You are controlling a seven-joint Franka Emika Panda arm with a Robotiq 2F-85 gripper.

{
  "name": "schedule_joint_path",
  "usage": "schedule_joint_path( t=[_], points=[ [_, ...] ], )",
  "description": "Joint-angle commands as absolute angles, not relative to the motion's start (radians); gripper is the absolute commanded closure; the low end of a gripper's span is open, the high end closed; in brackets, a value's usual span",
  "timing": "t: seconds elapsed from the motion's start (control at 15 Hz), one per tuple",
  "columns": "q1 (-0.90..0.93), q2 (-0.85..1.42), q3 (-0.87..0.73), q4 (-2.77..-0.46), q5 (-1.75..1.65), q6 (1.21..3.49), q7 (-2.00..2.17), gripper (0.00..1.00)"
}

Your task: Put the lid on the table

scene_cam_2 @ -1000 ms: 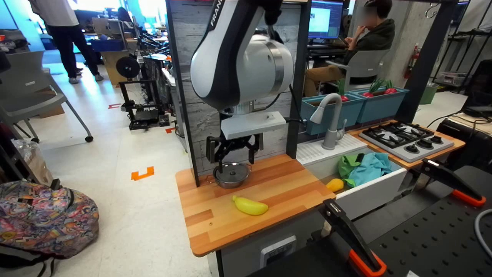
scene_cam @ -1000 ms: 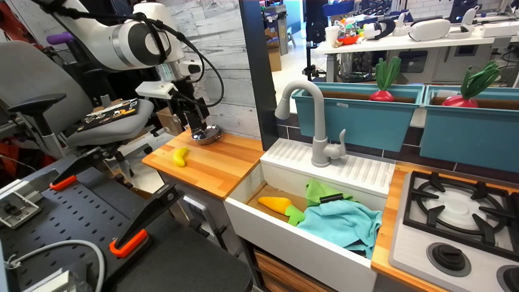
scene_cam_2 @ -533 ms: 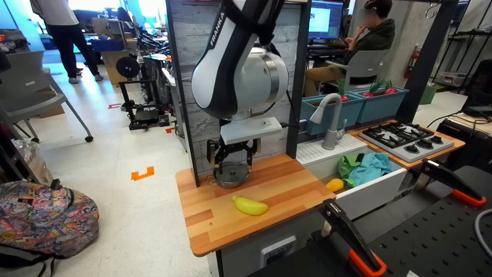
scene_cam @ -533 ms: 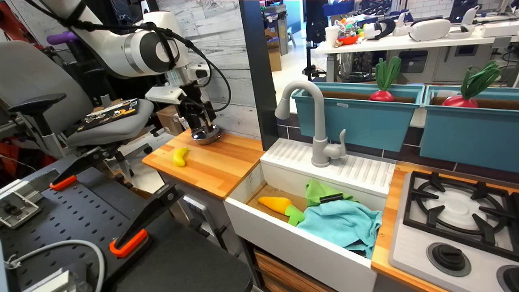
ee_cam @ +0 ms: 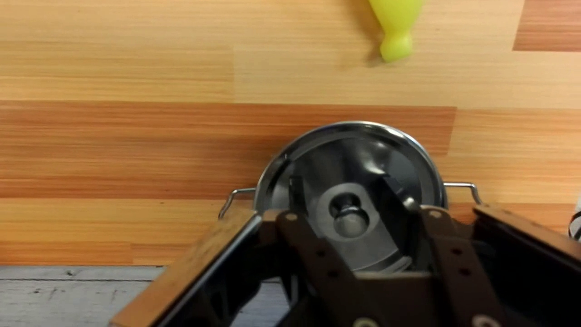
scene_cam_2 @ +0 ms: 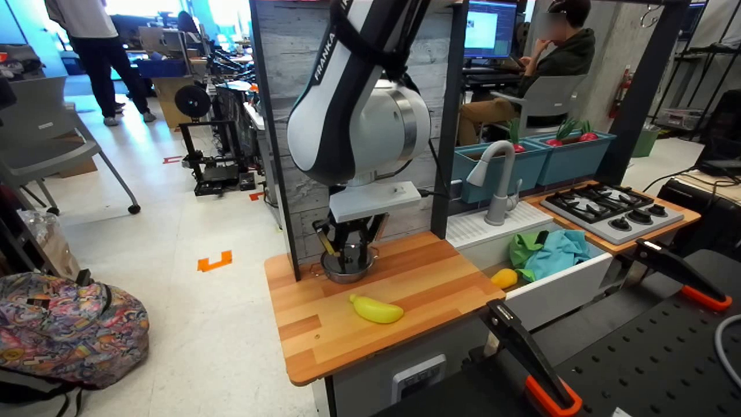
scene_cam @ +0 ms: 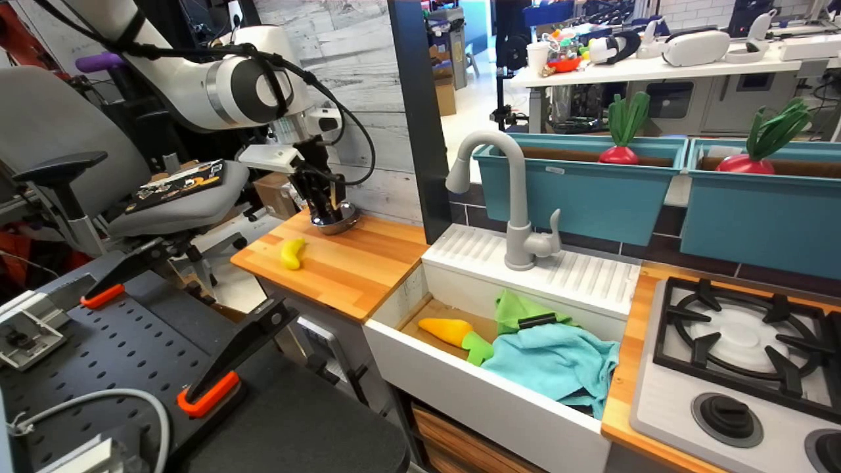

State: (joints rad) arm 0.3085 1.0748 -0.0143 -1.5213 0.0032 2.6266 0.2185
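Observation:
The round silvery lid (ee_cam: 329, 156) sits on a small metal pot (scene_cam_2: 349, 278) with wire handles. Its knob (ee_cam: 352, 223) rises at the centre in the wrist view. My gripper (ee_cam: 347, 200) points down over the lid, one finger on each side of the knob. The jaws are partly drawn together, and gaps show between the knob and both fingers, so it is open. In an exterior view the gripper (scene_cam_2: 352, 267) reaches down to the lid, its fingers covering part of it. Pot and lid stand on the wooden table (scene_cam: 358, 263), near its back edge.
A yellow banana (scene_cam_2: 377, 310) lies on the table in front of the pot. Behind the pot rises a grey wood-look wall (scene_cam: 368, 125). Beside the table is the white sink (scene_cam: 486, 394) with a grey faucet (scene_cam: 517, 190); cloths (scene_cam: 552, 358) lie inside.
The gripper has come down a little onto the lid over the last second. Its fingers have moved from wide apart to much closer around the knob. The pot and banana have stayed put.

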Motion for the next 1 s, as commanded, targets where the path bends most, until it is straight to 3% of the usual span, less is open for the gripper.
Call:
schedule_joint_path(
  t=[0.0, 0.13, 0.2, 0.27, 0.93],
  points=[
    [0.324, 1.098, -0.03, -1.482, -0.022, 2.626, 0.239, 0.85],
    [0.324, 1.093, -0.03, -1.49, -0.022, 2.633, 0.243, 0.98],
    [0.324, 1.088, -0.03, -1.497, -0.022, 2.64, 0.246, 1.0],
    [0.325, 1.08, -0.031, -1.51, -0.022, 2.649, 0.247, 0.95],
    [0.288, 0.867, -0.013, -1.825, -0.003, 2.83, 0.213, 0.95]
  ],
)
